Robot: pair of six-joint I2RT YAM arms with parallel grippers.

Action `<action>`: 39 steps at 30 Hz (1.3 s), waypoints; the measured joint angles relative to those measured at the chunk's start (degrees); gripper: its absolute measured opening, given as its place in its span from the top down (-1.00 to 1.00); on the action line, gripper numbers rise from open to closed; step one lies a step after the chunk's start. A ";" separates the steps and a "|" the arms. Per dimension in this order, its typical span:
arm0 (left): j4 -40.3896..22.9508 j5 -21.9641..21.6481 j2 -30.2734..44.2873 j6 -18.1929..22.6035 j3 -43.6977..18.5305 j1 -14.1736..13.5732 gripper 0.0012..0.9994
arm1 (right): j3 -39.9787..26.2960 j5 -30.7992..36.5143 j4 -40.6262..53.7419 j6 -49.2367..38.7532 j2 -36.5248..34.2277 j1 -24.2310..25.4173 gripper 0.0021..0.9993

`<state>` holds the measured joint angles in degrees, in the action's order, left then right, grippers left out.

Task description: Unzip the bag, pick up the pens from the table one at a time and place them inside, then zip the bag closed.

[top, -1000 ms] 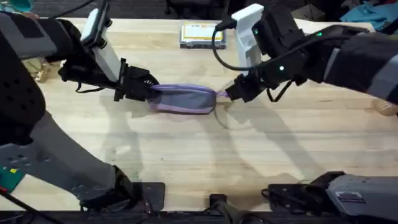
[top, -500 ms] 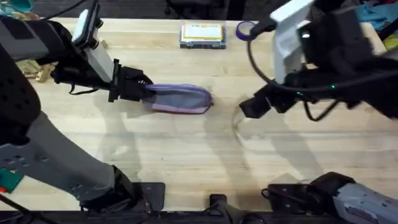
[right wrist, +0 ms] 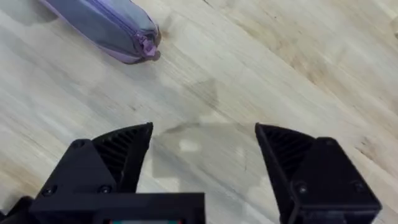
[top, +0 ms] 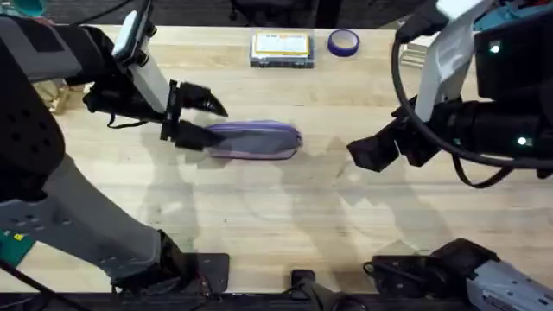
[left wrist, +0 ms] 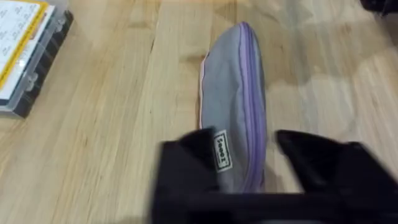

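The grey bag with its lilac zipper lies shut along the middle of the table. My left gripper is at the bag's left end, open, its fingers standing either side of that end of the bag. My right gripper hangs off to the right of the bag, apart from it and open with nothing between its fingertips. In the right wrist view the bag's end with the zipper pull lies farther off. The pens are out of view.
A clear-lidded box with a yellow label and a purple tape roll sit at the table's far edge. The same box lies beside the bag in the left wrist view. Bare planks stretch in front of the bag.
My right gripper let go of the bag's right end and drew away to the right. My left gripper opened off the bag's left end. The bag stayed in place.
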<state>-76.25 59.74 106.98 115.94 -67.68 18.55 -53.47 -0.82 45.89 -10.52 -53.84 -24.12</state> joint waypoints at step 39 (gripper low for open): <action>1.23 -10.63 -33.35 -32.99 -3.04 -0.15 -0.99 | 0.00 1.02 0.02 4.26 6.05 0.00 -1.00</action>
<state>-75.02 49.11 73.63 82.95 -70.72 18.39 -53.47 0.20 45.91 -6.26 -47.80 -24.12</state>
